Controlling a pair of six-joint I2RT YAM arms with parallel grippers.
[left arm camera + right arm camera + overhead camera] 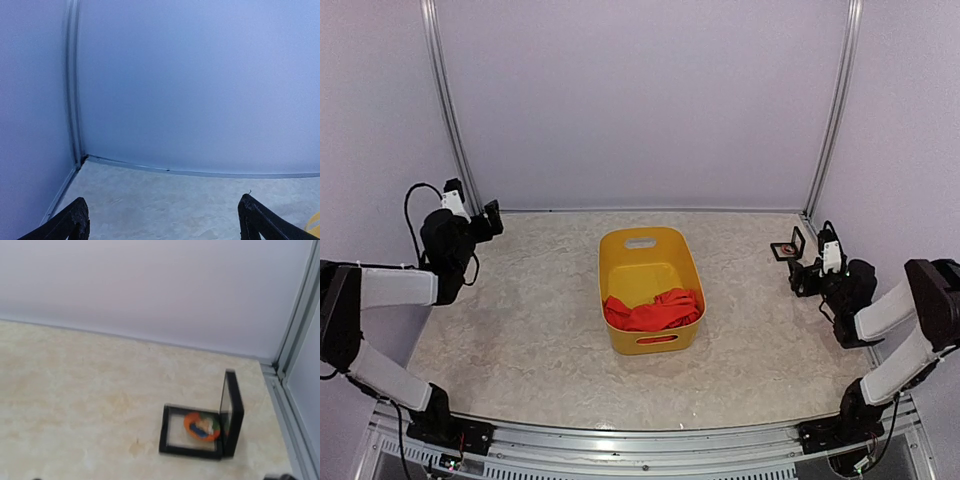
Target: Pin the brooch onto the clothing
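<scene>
Fingers on my left gripper stand wide apart with nothing between them, aimed at the far left corner of the table. My right gripper is spread as well and empty, near the far right corner, just beside a black case. That case lies open, its lid upright, with the brooch resting inside on the base. Mid-table sits a yellow bin; the shirt is bunched in its near end.

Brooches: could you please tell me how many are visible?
1: the brooch lies in the open black case at the far right corner; the red shirt could hide others.
</scene>
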